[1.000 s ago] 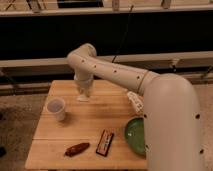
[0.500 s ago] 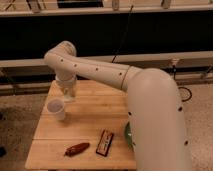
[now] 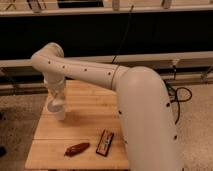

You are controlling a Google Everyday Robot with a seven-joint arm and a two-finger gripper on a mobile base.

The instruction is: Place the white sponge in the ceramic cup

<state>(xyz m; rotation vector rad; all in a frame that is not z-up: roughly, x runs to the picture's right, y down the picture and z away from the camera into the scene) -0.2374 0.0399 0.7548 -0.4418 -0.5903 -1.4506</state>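
The ceramic cup is small and white and stands near the left edge of the wooden table. My gripper hangs straight down from the white arm, directly over the cup's rim and partly covering it. The white sponge does not show as a separate thing. A pale shape at the gripper's tip merges with the cup, so I cannot tell whether the sponge is held or inside the cup.
A dark rectangular bar with reddish stripes lies at the table's front. A brown-red oblong object lies left of it. My large white arm covers the table's right side. A dark railing and wall run behind.
My gripper has moved left from the table's back middle to above the cup, and has stayed at about the same height. The arm now hides the green plate.
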